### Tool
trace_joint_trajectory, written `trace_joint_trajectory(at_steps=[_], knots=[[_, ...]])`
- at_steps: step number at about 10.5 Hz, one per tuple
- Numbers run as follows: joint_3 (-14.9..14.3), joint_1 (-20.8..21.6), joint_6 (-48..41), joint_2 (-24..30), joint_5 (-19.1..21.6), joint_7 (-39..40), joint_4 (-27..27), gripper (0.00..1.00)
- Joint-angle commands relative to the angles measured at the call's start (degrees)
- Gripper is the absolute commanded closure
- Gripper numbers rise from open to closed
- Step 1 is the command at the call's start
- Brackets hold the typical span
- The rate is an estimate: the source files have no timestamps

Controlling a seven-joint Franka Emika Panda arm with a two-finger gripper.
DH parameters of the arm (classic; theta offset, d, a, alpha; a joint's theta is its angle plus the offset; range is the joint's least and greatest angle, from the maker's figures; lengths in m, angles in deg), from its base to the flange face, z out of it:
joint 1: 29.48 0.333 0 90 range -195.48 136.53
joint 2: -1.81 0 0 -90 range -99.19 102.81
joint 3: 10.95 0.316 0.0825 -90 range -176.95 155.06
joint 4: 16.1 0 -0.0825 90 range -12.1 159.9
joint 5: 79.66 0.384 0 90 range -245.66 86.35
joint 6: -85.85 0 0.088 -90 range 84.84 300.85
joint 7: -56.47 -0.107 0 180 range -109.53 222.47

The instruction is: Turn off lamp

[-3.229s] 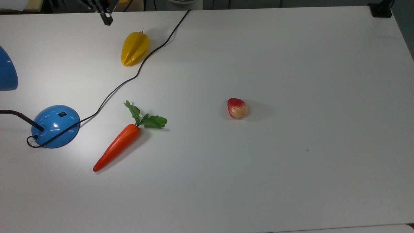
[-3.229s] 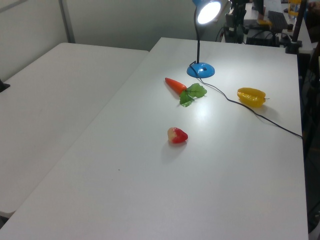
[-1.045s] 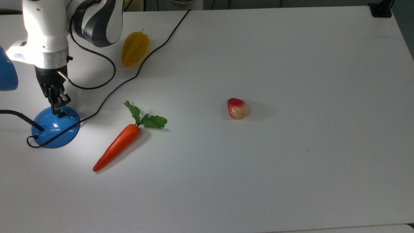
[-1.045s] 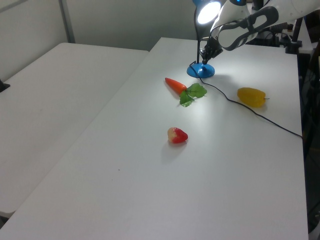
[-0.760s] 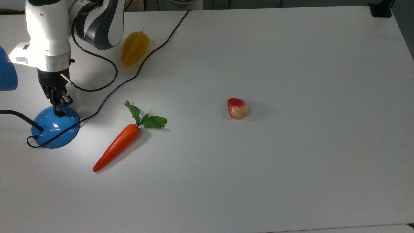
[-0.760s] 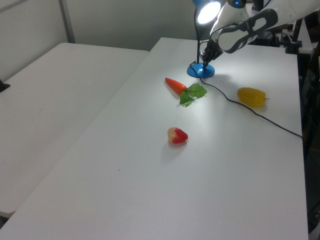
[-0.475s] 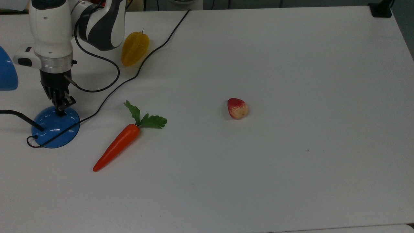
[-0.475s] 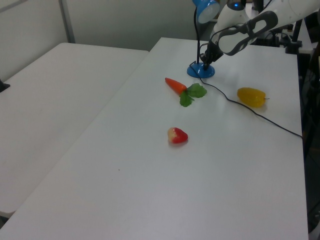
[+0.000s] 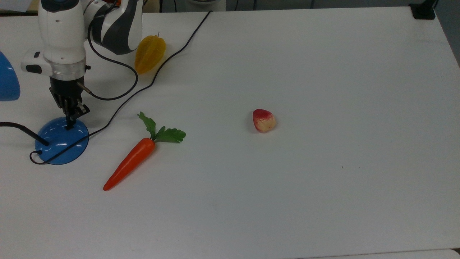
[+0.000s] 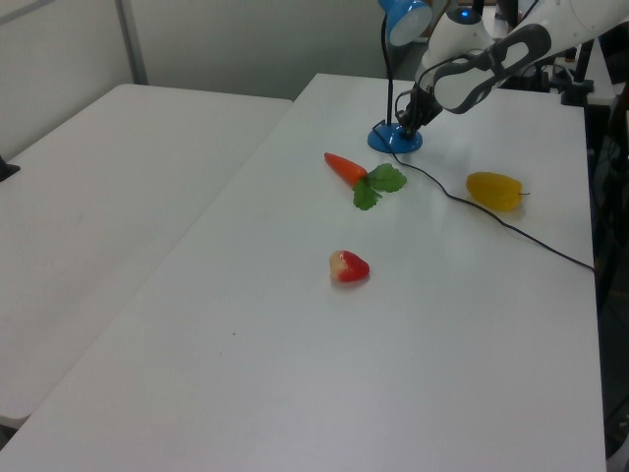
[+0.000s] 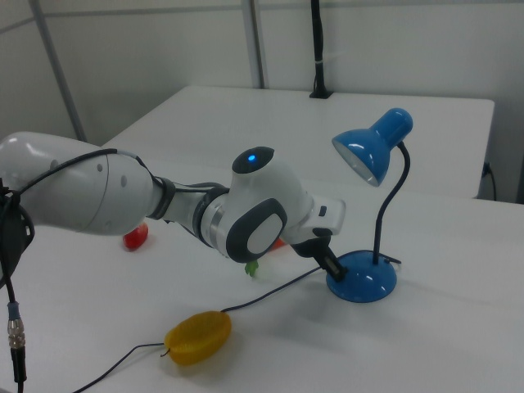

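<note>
The blue lamp stands at the top view's left, its dome base (image 9: 59, 144) on the table and its shade (image 9: 8, 81) at the frame edge. The shade (image 11: 372, 151) is dark in the right view, as is the shade (image 10: 406, 18) in the left view. My gripper (image 9: 70, 121) points down at the far side of the base with its fingers together, the tips at the spot where the switch sits; the switch itself is hidden under them. The right view shows the gripper (image 11: 334, 265) touching the base (image 11: 362, 280), and in the left view the gripper (image 10: 404, 125) is just above the base (image 10: 395, 140).
The lamp's black cord (image 9: 143, 88) runs from the base to the table's far edge. A yellow star fruit (image 9: 150, 53) lies beside it, an orange carrot (image 9: 131, 163) to the right of the base, and a red-and-cream fruit (image 9: 263, 120) mid-table.
The arm came down from the far edge onto the lamp base. The lamp's light has gone out and the bright patch on the table is gone. The gripper has shifted slightly to the top view's right.
</note>
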Motion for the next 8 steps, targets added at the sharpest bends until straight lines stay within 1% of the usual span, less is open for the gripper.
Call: trace_joint_trajectory(at_steps=[1, 3, 4, 6, 7, 8], knots=[[0.63, -0.07, 0.83, 1.76, -2.85, -1.53, 6.64, 1.0], [0.63, -0.16, 0.48, 4.21, -3.03, -1.53, 8.05, 1.0], [0.89, -0.16, -0.31, 6.67, -3.03, -1.27, 9.1, 1.0], [2.99, 0.28, -8.09, 11.76, -3.03, -1.1, 9.64, 1.0], [3.09, 1.76, -11.45, 14.57, -3.03, -1.01, 9.64, 0.98], [3.09, 3.25, -15.74, 17.38, -2.94, -0.48, 9.55, 0.85]])
